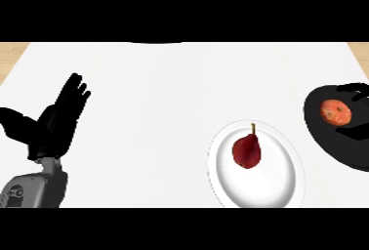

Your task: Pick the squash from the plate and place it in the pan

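Observation:
An orange-red squash [336, 112] lies inside the black pan [324, 139] at the right edge. My right hand [359, 93] reaches in from the right over the pan. Its fingers and thumb are open, clear of the squash; most of the hand is cut off by the view's edge. The white plate [274, 188] stands left of the pan, near the front edge. My left hand [59, 119] rests open at the far left with its fingers up, well away from plate and pan.
A dark red pear [247, 150] with a thin stem lies in the middle of the plate. The white counter [166, 88] spreads between my left hand and the plate. Wooden strips show at the top corners.

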`<state>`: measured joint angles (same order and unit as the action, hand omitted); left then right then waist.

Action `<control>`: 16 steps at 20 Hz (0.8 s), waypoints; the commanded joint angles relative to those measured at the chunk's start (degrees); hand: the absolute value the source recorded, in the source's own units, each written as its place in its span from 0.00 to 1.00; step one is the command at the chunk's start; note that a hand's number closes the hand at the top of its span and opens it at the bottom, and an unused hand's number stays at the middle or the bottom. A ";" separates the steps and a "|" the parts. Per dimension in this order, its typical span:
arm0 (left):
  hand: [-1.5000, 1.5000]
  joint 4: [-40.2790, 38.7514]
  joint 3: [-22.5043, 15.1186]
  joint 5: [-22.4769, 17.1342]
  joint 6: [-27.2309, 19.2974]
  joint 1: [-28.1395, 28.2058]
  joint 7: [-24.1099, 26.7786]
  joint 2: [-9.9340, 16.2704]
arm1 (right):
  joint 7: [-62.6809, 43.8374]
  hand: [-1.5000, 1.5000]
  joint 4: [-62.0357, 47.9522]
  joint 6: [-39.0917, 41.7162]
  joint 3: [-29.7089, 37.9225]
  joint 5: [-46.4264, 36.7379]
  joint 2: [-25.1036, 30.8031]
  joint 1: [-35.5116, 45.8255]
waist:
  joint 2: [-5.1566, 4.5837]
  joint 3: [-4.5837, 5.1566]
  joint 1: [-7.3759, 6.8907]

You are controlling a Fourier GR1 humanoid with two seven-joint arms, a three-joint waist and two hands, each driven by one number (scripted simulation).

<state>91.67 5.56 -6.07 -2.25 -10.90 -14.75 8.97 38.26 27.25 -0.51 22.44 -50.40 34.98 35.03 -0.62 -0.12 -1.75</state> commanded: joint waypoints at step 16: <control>0.50 -0.99 0.17 0.46 -0.14 0.96 2.47 -0.90 | 14.44 0.00 -19.32 32.28 18.11 19.67 17.53 1.08 | -0.32 -0.24 0.72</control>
<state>91.46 5.42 -5.27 -2.80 -10.52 -13.73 8.30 48.06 10.51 20.55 37.91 -33.78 48.06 38.26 -0.85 -0.31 -1.25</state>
